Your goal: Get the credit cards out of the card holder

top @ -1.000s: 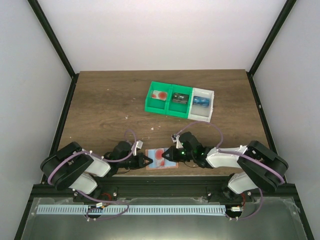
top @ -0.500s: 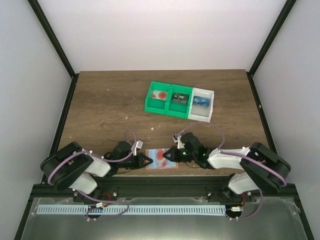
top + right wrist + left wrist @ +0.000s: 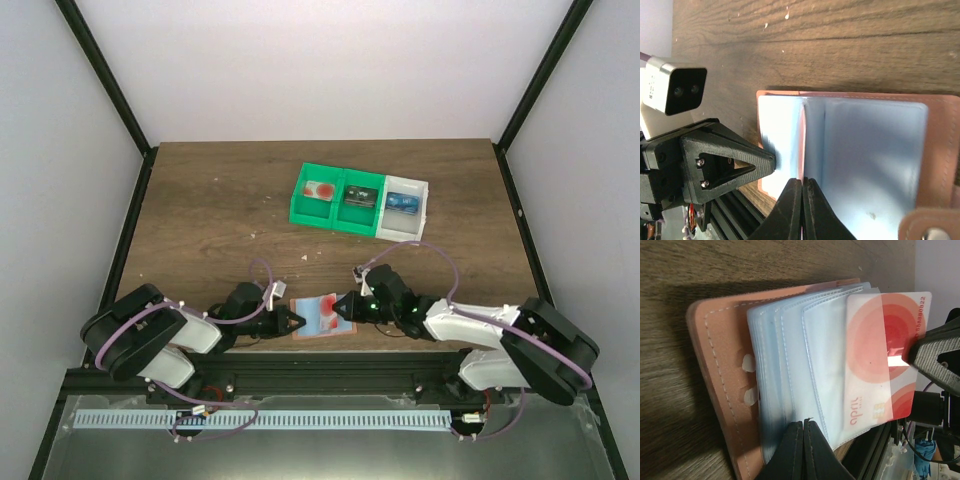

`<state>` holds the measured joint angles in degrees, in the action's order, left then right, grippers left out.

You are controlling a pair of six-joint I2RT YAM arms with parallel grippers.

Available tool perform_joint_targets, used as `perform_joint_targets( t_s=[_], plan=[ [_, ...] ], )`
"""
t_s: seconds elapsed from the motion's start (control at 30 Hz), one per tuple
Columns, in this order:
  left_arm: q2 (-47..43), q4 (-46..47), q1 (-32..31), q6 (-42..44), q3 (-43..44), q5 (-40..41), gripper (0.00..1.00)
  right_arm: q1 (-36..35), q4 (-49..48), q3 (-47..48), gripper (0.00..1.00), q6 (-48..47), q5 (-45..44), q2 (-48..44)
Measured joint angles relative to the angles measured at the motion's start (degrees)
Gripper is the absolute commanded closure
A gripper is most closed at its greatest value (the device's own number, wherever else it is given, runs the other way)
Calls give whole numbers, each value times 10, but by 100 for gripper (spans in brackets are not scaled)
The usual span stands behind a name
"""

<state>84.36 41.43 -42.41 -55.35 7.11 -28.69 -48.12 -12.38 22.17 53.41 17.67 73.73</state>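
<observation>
The salmon-pink card holder [image 3: 305, 331] lies open near the table's front edge, its light-blue sleeves [image 3: 790, 355] fanned out. A white credit card [image 3: 880, 355] with red circles sticks halfway out of the top sleeve. My right gripper [image 3: 802, 183] is shut on that card's edge, which shows as a thin red line [image 3: 802, 145] in the right wrist view. My left gripper [image 3: 803, 424] is shut, its tips against the sleeves at the holder's [image 3: 720, 370] near edge. Whether it pinches a sleeve is hidden.
Two green bins [image 3: 338, 197] and a white bin [image 3: 405, 205] with small red, black and blue items stand at the back middle. The black frame rail [image 3: 320, 372] runs just in front of the holder. The holder's snap tab [image 3: 930, 227] lies by my right fingers.
My right arm has swung outward to the right and its gripper has drawn the red-circled card a little further out, tilting it. The left arm has not moved.
</observation>
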Motion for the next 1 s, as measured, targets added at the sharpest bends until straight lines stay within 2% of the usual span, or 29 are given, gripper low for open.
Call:
perform_joint_targets(
  t_s=[0.47, 0.57, 0.6, 0.63, 0.8, 0.9, 1.0],
  plan=[
    [0, -9, 0, 7, 7, 1, 98, 2, 90, 0, 100, -12, -97, -98],
    [-4, -32, 0, 16, 21, 4, 82, 3, 110, 2, 99, -12, -121, -115],
    [-9, -43, 0, 17, 25, 5, 71, 4, 112, 2, 100, -10, -125, -120],
    [-18, -56, 0, 18, 31, 7, 64, 4, 113, 2, 100, -8, -128, -125],
    [-82, -141, 0, 31, 75, 32, 40, 4, 98, 1, 100, 18, -135, -165],
    [-125, -174, 0, 30, 101, 40, 31, 4, 71, 1, 100, 33, -134, -181],
    [-164, -177, 0, 22, 113, 38, 28, 4, 31, 1, 100, 51, -125, -186]
  ],
)
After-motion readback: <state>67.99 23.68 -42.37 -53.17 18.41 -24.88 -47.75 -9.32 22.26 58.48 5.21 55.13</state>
